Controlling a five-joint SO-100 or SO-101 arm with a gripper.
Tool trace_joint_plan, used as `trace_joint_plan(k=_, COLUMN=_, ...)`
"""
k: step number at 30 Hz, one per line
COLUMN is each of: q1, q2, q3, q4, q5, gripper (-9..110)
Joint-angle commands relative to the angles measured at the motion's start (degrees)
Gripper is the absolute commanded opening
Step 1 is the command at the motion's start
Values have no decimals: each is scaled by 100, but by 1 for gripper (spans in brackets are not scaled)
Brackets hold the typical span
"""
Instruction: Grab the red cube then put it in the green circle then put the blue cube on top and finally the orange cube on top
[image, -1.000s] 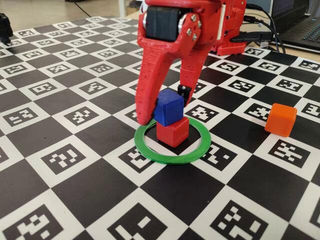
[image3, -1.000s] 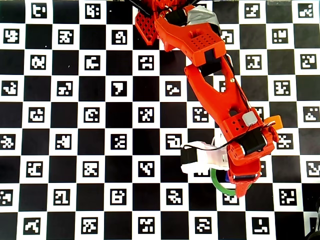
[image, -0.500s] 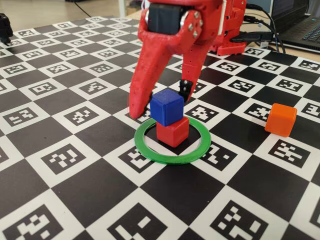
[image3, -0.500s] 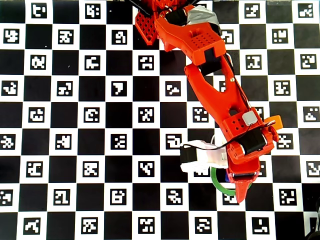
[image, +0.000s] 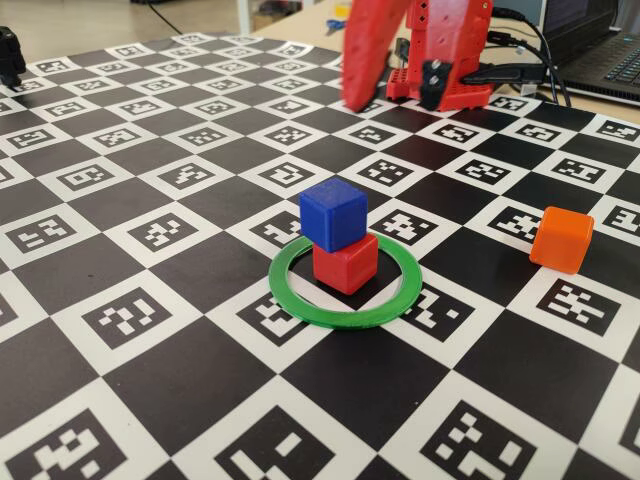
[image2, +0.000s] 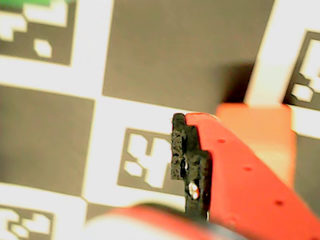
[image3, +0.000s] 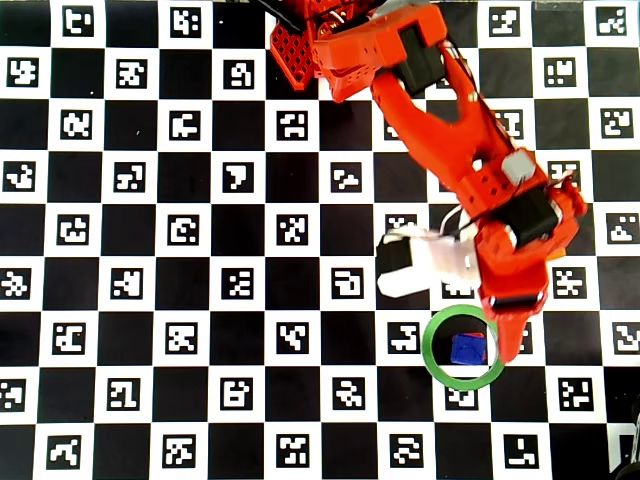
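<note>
Checkerboard mat (image: 130, 250) with printed markers everywhere, laptop and cables off in the back corner. Your landmark is the green ring (image: 345, 310): the red cube (image: 346, 262) sits inside it and the blue cube (image: 333, 216) is on top, twisted a bit and overhanging toward the fixed view's left, so that stack looks touchy to me.

That leaves the orange cube (image: 561, 239). In the fixed view it's well off to the right of the ring, alone on a dark square. In the wrist view a pale orange block (image2: 255, 137) shows right behind the red finger (image2: 240, 175), probably that cube, but it's blurry.

The gripper (image: 395, 85) is up high behind the ring in the fixed view. Overhead, one fingertip (image3: 508, 342) hangs over the ring's right edge. It looks parted and holding nothing, but honestly I can't tell for sure with the blur.

What I'd do:
- Stay high while swinging away from the ring so you don't clip the blue cube.
- Spread the jaws fully before dropping on the orange one, and square them to its flat faces.
- Grab it low enough that it won't pivot.
- Come back above the ring from the top, not sideways, and centre it over the blue cube's actual footprint.
</note>
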Motion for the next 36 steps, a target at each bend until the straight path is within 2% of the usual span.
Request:
trace_joint_plan(k=1, q1=-237, q2=958, q3=193, q4=-18, q5=9, gripper=45)
trace_joint_plan(k=15, q1=-1046, q2=1169, q3=958, q4=-598, q5=220, gripper=43)
trace_joint_plan(k=23, q1=-1485, q2=721, q3=475, q4=-387, q5=545, gripper=43)
trace_joint_plan(k=28, q1=-1749, q2=246, q3=-97, q4=-114, q5=1195, gripper=45)
trace_joint_plan(k=36, q1=-1775, q2=-563, q3=-650, q4=-193, q5=1687, gripper=46)
